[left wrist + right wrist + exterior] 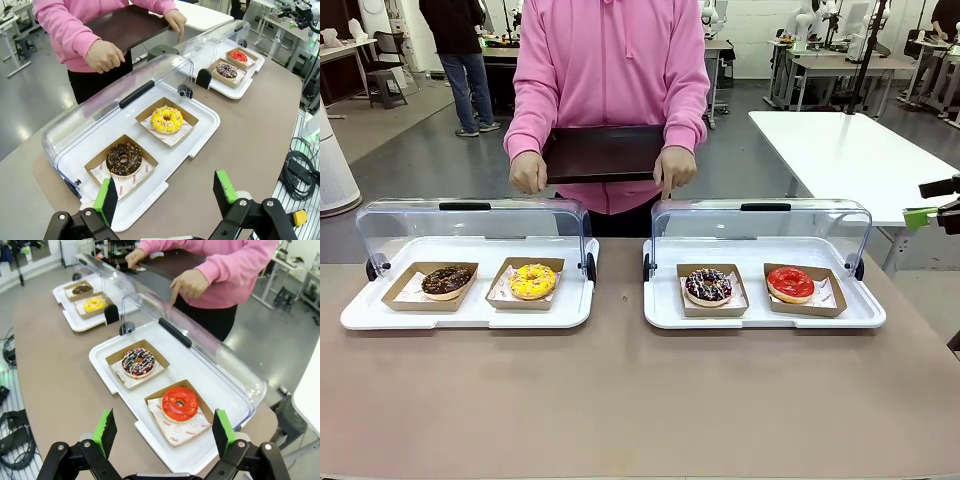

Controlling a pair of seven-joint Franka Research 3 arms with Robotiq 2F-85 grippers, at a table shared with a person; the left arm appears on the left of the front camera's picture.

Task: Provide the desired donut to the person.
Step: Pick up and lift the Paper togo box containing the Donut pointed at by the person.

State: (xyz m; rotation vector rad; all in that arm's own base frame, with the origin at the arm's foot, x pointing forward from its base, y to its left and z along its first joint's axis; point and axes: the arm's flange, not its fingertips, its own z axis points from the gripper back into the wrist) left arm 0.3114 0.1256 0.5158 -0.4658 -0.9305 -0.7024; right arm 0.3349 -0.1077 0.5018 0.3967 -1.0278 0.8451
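The person (610, 70) in a pink hoodie stands at the far side and holds a dark tray (603, 152) with both hands. One index finger (667, 190) points down over the left end of the right case. That case (765, 315) holds a dark sprinkled donut (708, 286) and a red-glazed donut (790, 284). In the left case (470, 315) lie a chocolate donut (446, 280) and a yellow donut (533, 280). My left gripper (165, 189) hovers open near the chocolate donut (123, 158). Open too, my right gripper (163, 429) hangs off to the right of the red donut (179, 403).
Both clear lids (470, 225) are swung open toward the person. Each donut sits in a brown paper boat. The brown table (640, 400) is bare in front of the cases. A white table (850, 150) stands at the back right.
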